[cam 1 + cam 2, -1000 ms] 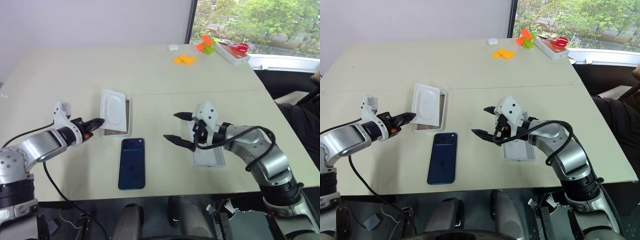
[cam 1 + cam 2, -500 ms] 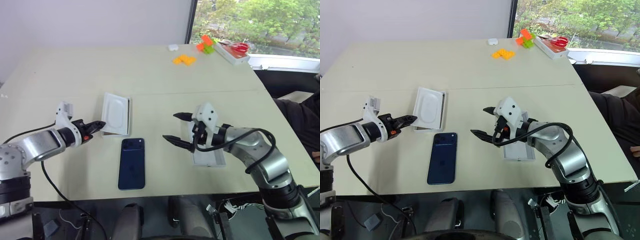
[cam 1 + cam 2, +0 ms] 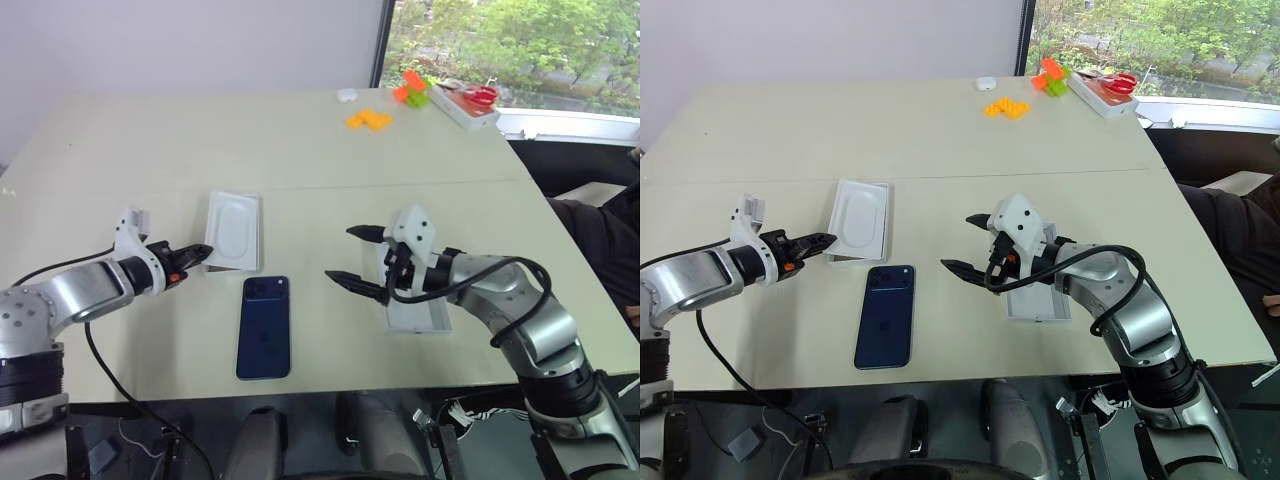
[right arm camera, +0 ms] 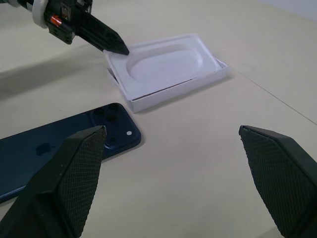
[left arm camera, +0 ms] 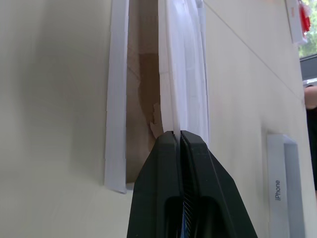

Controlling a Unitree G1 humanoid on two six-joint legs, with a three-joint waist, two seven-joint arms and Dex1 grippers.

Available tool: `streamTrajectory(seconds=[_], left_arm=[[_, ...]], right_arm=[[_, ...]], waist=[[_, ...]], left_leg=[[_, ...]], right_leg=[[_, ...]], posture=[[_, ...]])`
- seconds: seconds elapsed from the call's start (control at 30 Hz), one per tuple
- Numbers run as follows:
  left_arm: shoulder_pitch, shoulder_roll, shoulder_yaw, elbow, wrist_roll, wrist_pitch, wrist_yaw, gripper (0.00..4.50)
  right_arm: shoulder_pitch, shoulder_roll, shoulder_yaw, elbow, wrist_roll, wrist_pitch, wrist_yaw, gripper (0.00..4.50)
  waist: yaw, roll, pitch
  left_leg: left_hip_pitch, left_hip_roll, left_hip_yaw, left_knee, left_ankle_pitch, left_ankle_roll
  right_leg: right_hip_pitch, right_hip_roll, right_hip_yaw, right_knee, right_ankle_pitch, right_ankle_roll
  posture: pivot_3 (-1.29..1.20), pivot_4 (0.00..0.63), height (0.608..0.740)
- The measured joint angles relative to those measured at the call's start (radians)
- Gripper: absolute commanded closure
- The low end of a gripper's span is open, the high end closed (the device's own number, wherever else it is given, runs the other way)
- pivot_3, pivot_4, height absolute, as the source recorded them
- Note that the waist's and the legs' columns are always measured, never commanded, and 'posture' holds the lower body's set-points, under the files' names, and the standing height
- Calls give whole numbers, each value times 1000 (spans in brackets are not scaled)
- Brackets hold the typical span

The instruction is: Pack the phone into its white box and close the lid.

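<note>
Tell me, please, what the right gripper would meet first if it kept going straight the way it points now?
Probably the phone: the open right gripper points toward its camera end. Depth is unclear; passing above it, it could reach the insert lying on the white box.

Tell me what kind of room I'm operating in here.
Probably an office or meeting room: a large pale table beside a window onto green trees, with toy bricks and a small tray holding scissors at the far end.

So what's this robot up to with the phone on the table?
It is packing a phone. The left gripper is shut on the edge of a thin white insert that lies on the white box. The phone lies untouched on the table. The right gripper hovers open, above the lid.
</note>
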Motion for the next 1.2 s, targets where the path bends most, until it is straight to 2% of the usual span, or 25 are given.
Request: streamTrajectory(seconds=[0.27,0.3,0.37,0.53,0.83,0.93,1.03,1.2], left_arm=[[-18,0,-7,9,20,1,-19,4411],[-19,0,-8,11,24,2,-22,3827],[-21,0,-11,16,33,5,-28,3073],[-20,3,-10,18,34,21,-40,640],[63,96,67,-65,34,22,-96,640],[96,145,86,-115,107,9,-143,640],[137,170,88,-218,275,-66,-229,1500],[143,199,31,-335,450,-113,-366,4081]], right_arm=[[0,1,0,0,0,0,0,0],[0,1,0,0,0,0,0,0],[0,2,0,0,0,0,0,0],[0,2,0,0,0,0,0,0],[0,2,1,0,-1,-5,3,0],[0,3,1,1,-1,-5,8,0],[-1,3,1,1,-1,-6,13,0],[-10,6,7,9,-4,-6,18,0]], waist=[[0,0,0],[0,0,0],[0,0,0],[-1,0,0],[-3,0,0],[-3,0,1],[-2,1,1],[0,0,1]], left_leg=[[0,0,0,0,0,0],[0,0,0,0,0,0],[0,0,0,0,0,0],[0,0,0,0,0,0],[0,1,0,-1,0,0],[0,0,0,-1,0,0],[-1,0,1,-1,0,0],[-1,0,1,-1,0,0]], right_leg=[[0,0,0,0,0,0],[0,0,0,0,0,0],[0,0,0,0,0,0],[0,0,0,0,0,0],[-1,0,0,0,-2,2],[-1,0,0,-1,-2,3],[-1,0,1,-1,-3,2],[-2,0,0,-2,-3,3]], posture=[[0,150,727],[0,150,727],[0,150,727],[0,150,727],[0,150,727],[0,150,727],[0,150,727],[0,150,727]])
